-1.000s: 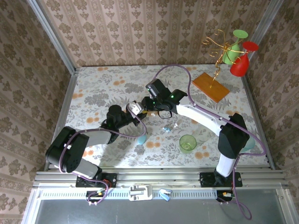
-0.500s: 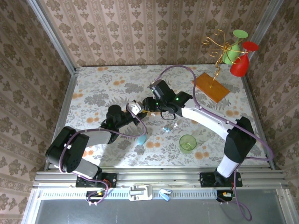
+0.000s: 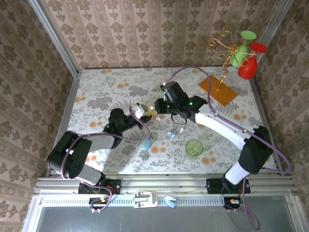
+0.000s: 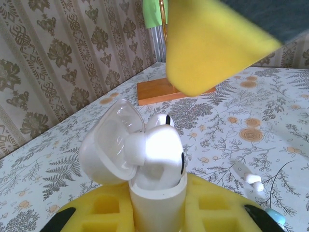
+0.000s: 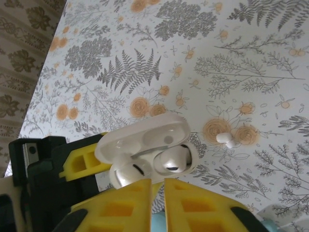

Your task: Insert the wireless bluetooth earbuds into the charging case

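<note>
The case [image 5: 145,140] is clamped by the left gripper [image 4: 158,205], frame centre; the right gripper [image 5: 161,193] is nearly closed, empty; proud earbuds [image 5: 171,162] may be knocked out if brushed.

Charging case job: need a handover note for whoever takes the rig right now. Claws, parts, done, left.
Left claw: shut on the white charging case, lid open.
Right claw: shut, nothing in it, close to the case.
Done: two white earbuds sit in the case; full seating unclear.
Left: a loose white earbud and a pale blue earbud lie on the table, near the light-blue case. White lid not yet closed.
</note>
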{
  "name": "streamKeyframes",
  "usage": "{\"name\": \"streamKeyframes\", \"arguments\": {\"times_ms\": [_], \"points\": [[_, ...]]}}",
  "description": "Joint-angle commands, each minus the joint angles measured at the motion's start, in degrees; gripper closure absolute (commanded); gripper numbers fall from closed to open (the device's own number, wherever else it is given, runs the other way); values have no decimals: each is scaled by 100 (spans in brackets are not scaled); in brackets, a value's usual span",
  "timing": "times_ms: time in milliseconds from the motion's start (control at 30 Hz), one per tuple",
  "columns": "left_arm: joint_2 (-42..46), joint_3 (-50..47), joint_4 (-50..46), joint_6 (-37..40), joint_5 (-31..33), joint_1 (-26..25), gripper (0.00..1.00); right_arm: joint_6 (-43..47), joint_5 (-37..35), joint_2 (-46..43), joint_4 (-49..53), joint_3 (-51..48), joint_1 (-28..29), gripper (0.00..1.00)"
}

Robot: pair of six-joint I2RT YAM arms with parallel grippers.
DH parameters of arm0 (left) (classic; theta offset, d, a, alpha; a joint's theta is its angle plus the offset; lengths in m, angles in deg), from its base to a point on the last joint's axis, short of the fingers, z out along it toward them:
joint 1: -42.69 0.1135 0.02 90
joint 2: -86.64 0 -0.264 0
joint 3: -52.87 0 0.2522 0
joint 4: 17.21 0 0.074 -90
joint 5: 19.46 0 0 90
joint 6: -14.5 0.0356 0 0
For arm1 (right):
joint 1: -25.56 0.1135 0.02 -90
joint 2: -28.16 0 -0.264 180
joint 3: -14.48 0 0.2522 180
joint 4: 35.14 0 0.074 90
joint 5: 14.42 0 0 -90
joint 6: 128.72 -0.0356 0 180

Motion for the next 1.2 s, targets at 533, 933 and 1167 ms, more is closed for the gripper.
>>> {"name": "streamKeyframes", "arguments": {"times_ms": [533,933,1167], "points": [[56,121,264,-171,-191,42,100,-8,688,444,-154,169,100,87],[0,189,216,-216,-159,42,100,53,624,-31,-406,-229,91,74],[84,200,207,-237,-243,42,100,168,236,-406,-399,-461,55,67]]}}
